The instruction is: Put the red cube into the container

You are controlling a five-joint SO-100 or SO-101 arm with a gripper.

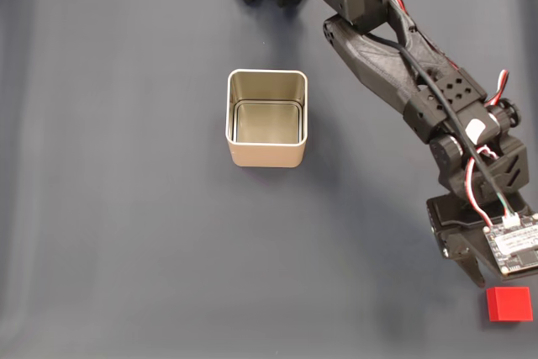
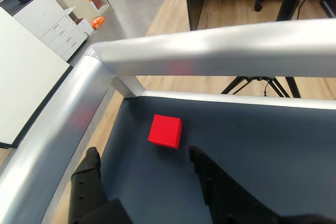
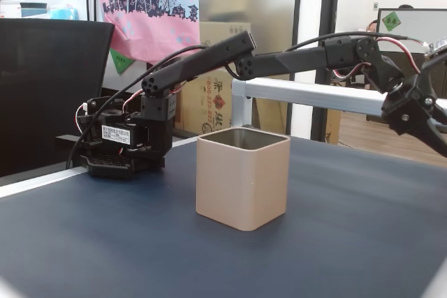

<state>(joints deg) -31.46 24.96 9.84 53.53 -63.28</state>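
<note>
Fixed view: cube (image 1: 509, 303) at tabletop's (image 1: 118, 208) lower right corner, well apart from tin (image 1: 267, 118) near the centre; gripper (image 1: 487, 279) just beside cube.

Wrist view: matte, sharp-edged cube (image 2: 165, 131) near corner rail, untouched; gripper (image 2: 144, 156) spread apart. Probably light, rigid; best pinched across opposite flat faces.

Other fixed view: smooth beige tin (image 3: 242, 179), rounded corners, upright.

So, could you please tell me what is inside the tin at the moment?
Nothing: in a fixed view from above, the tin shows only its bare shiny floor. The cube lies on the mat, apart from it. From the side, the tin's walls hide its inside.
</note>
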